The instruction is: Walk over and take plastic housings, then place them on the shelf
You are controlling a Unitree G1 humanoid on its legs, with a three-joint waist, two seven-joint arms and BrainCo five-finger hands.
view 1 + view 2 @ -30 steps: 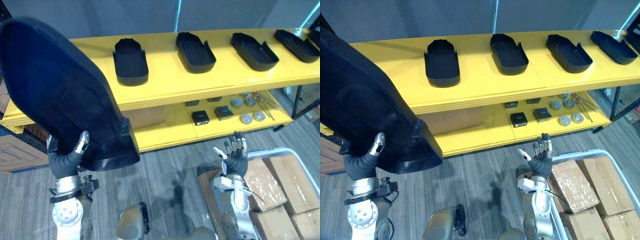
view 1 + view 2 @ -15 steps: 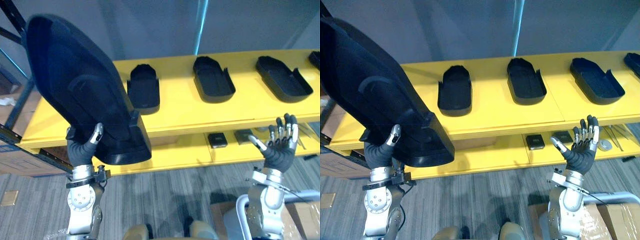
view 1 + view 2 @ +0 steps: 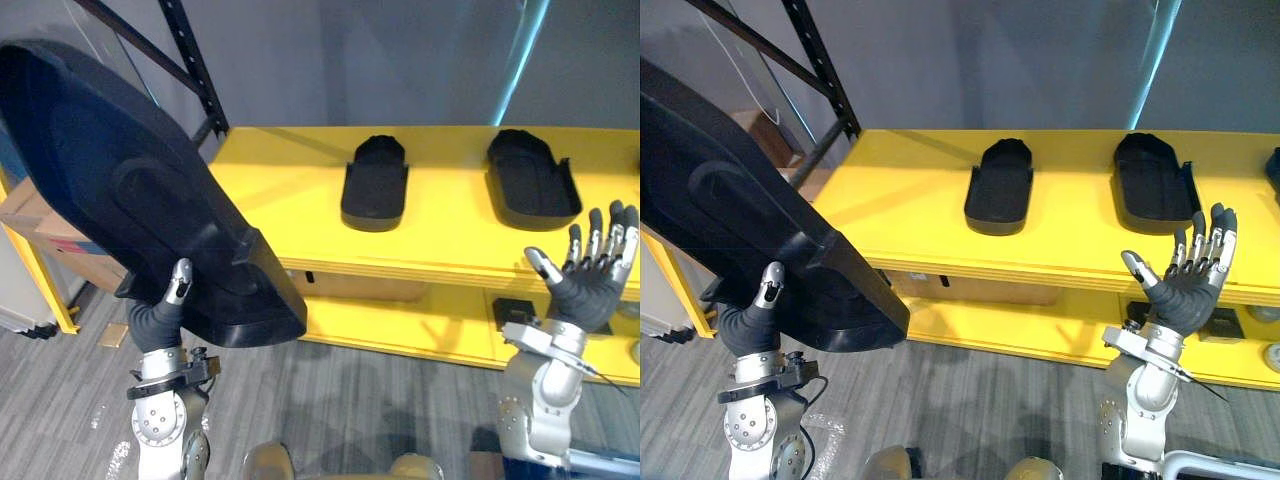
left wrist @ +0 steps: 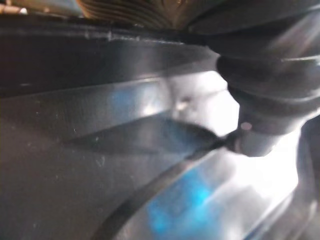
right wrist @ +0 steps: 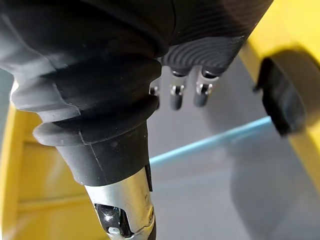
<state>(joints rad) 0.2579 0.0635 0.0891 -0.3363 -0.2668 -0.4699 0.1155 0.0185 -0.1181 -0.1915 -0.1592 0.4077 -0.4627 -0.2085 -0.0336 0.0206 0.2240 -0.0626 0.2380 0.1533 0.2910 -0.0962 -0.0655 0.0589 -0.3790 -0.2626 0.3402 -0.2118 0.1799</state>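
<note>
A large black plastic housing (image 3: 130,200) stands tilted in front of me at the left, held up by my left hand (image 3: 160,315), whose thumb curls over its lower edge. Its glossy surface (image 4: 100,165) shows close in the left wrist view. Two more black housings (image 3: 375,185) (image 3: 530,190) lie on the top board of the yellow shelf (image 3: 450,240). My right hand (image 3: 590,280) is raised at the right before the shelf edge, open, fingers spread, holding nothing.
A black rack post (image 3: 195,65) rises at the shelf's left end. A cardboard box (image 3: 45,225) sits behind the held housing at the left. A lower yellow shelf board (image 3: 420,330) carries a small black part (image 3: 510,312). Grey floor lies below.
The whole view has swung left along the shelf, so the camera has moved. The shelf's left end and rack post have come into sight. My left hand keeps the housing; my right hand stays open.
</note>
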